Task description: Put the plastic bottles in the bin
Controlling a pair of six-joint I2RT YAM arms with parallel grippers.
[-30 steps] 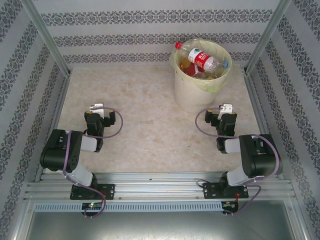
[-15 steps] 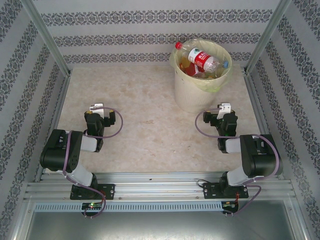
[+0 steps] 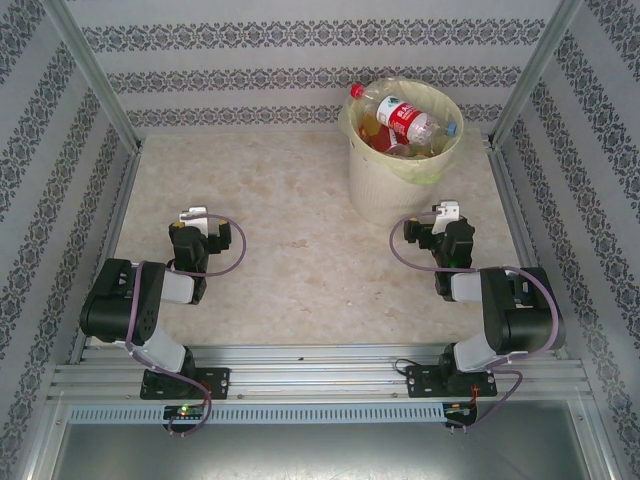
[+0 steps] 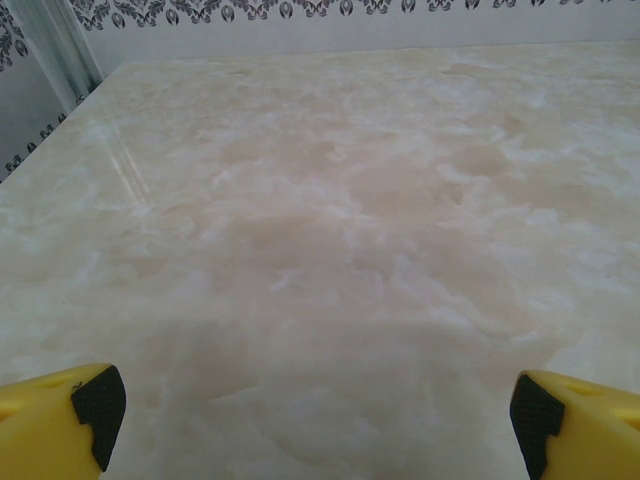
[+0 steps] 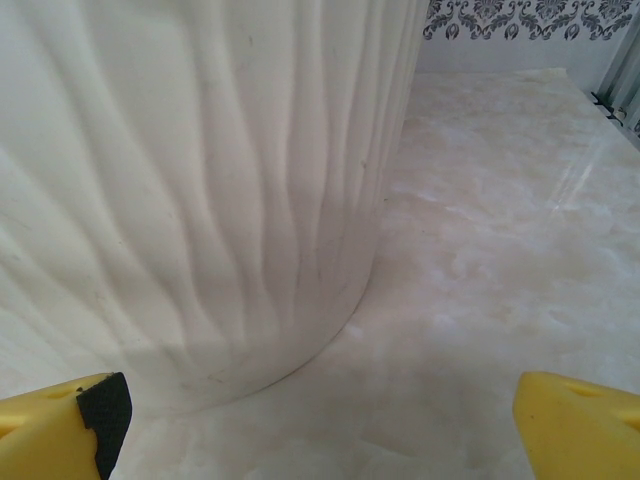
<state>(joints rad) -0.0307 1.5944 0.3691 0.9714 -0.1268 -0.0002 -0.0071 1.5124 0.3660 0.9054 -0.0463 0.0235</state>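
Several clear btls (image 3: 405,120) inside round, ribbed bin (image 3: 385,190).

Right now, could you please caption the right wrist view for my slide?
Open yellow fingers face the ribbed cream-white bin standing on the marbled table.

Black arms (image 3: 130,305), purple cables (image 3: 236,252), yellow fingers (image 4: 45,412) — black-tipped

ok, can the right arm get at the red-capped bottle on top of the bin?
Probably yes, but not straight ahead: the open right end effector sits low, facing the wall of the bin. It would have to rise over the rim; above the red-capped bottle nothing blocks.
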